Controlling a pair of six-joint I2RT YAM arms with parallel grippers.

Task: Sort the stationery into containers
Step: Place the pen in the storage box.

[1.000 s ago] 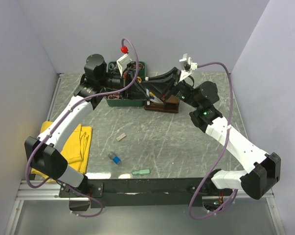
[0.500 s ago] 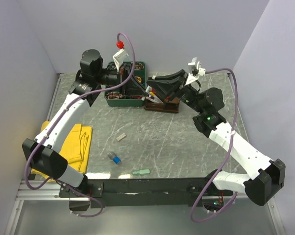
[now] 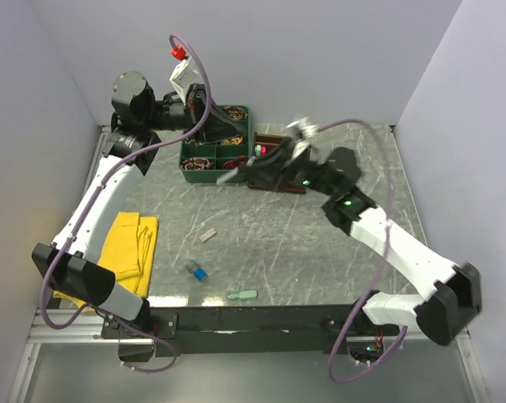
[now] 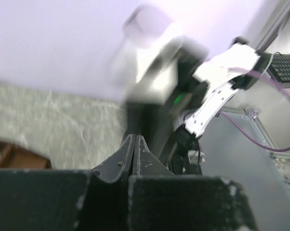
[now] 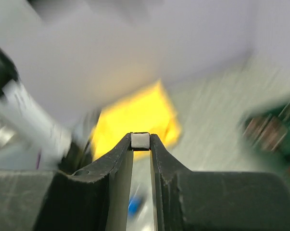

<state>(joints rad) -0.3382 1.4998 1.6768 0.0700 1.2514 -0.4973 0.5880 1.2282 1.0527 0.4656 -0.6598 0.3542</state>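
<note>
A small white block (image 5: pixel 140 140) is pinched in the right tool (image 5: pixel 141 151), just beside the green tray (image 3: pixel 204 177) and brown organiser (image 3: pixel 278 185) at the far side of the surface (image 3: pixel 320 252). The left tool (image 4: pixel 135 147) is pressed together, empty. A release into a compartment is judged next, the mint eraser (image 3: pixel 242 295) and blue cap (image 3: pixel 197 272) being left at the near edge.

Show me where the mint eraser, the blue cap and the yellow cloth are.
mint eraser (image 3: pixel 242 295): top view, its middle.
blue cap (image 3: pixel 200 274): top view, its blue end.
yellow cloth (image 3: pixel 128 243): top view, its uncovered middle.
</note>
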